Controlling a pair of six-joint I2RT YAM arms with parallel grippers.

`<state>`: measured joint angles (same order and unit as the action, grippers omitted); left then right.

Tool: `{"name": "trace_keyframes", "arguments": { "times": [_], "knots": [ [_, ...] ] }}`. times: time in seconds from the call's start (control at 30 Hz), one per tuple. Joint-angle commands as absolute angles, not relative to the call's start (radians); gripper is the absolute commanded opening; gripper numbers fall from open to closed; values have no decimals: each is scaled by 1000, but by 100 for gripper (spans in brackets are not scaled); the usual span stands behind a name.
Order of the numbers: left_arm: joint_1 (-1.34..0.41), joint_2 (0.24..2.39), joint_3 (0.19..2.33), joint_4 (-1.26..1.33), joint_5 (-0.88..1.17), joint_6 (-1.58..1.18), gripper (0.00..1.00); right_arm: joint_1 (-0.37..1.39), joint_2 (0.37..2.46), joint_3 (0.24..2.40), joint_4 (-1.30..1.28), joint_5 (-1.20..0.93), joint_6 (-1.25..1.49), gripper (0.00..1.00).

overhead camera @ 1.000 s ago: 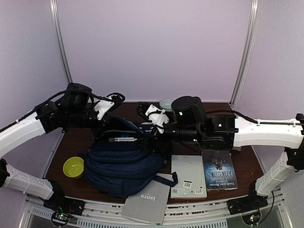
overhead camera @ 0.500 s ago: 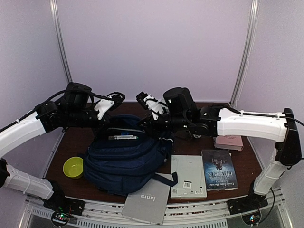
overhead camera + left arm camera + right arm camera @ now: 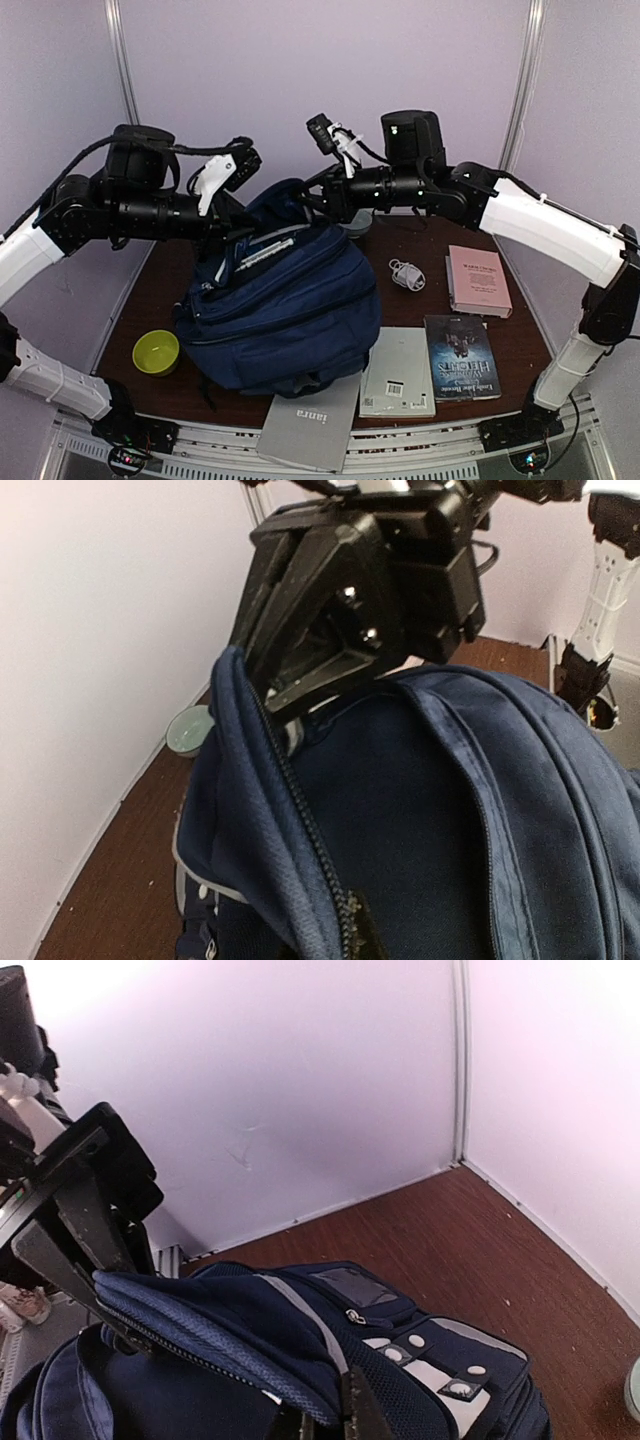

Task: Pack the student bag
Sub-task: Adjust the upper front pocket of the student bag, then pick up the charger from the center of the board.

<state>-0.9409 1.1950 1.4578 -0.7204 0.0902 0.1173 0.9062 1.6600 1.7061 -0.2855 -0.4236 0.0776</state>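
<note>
The student bag [image 3: 285, 300], navy with white-grey patches, stands lifted by its top rim in the middle of the table. On the left side of that rim my left gripper [image 3: 237, 222] is shut on the fabric; its dark fingertip [image 3: 352, 932] pinches the zip edge. My right gripper [image 3: 312, 200] is shut on the opposite side of the rim, and its fingers [image 3: 352, 1410] clamp the blue edge of the student bag [image 3: 300, 1340]. Between the two grips the main pocket [image 3: 400, 810] gapes open and looks dark inside.
A green bowl [image 3: 156, 351] sits left of the bag. A grey notebook [image 3: 308, 432], a white book [image 3: 397, 372] and a dark book [image 3: 461, 357] lie along the front. A pink book [image 3: 479, 280] and a white cable [image 3: 406, 273] lie to the right. A pale teal bowl [image 3: 190, 730] stands behind the bag.
My right gripper moved onto the bag's rim and shut on it. Both arms then rose, pulling the bag's top up and the pocket open.
</note>
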Motion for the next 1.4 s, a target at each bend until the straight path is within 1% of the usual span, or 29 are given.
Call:
{"name": "trace_keyframes", "arguments": {
  "times": [0.0,0.13,0.23,0.33,0.37,0.43,0.5,0.6,0.73,0.8,0.87,0.93,0.97,1.17,1.3,1.37],
  "knots": [
    [-1052,1222,1592,-603,224,83,0,820,1629,1721,-168,-611,91,6],
    [-1080,1253,1562,-572,219,73,0,803,1621,1645,-161,-627,21,6],
    [-1080,1310,1539,-568,193,46,0,777,1643,1559,-98,-632,43,6],
    [-1080,1361,1543,-579,218,28,0,756,1705,1561,-107,-642,80,7],
    [-1080,1368,1540,-581,217,26,0,750,1729,1580,-128,-650,90,11],
    [-1080,1367,1524,-579,165,26,0,740,1772,1627,-200,-677,104,25],
    [-1080,1358,1489,-566,21,21,0,723,1794,1642,-254,-728,112,33],
    [-1072,1363,1439,-559,-93,16,0,688,1744,1549,-222,-744,139,41],
    [-1048,1395,1418,-570,-89,0,0,640,1632,1423,-225,-751,131,57],
    [-1037,1404,1420,-584,-97,5,0,630,1573,1385,-266,-743,85,63],
    [-1032,1402,1421,-593,-102,22,0,620,1515,1347,-294,-682,47,68],
    [-1027,1391,1417,-600,-111,36,0,602,1478,1319,-322,-540,40,75],
    [-1019,1388,1416,-609,-115,43,0,590,1472,1316,-347,-485,41,76],
    [-972,1376,1414,-623,-91,64,0,532,1521,1360,-473,-329,42,76],
    [-945,1389,1418,-637,-64,82,0,526,1600,1423,-572,-97,29,78],
    [-935,1393,1415,-637,-46,96,0,519,1678,1477,-659,-30,15,79]
  ]
}}
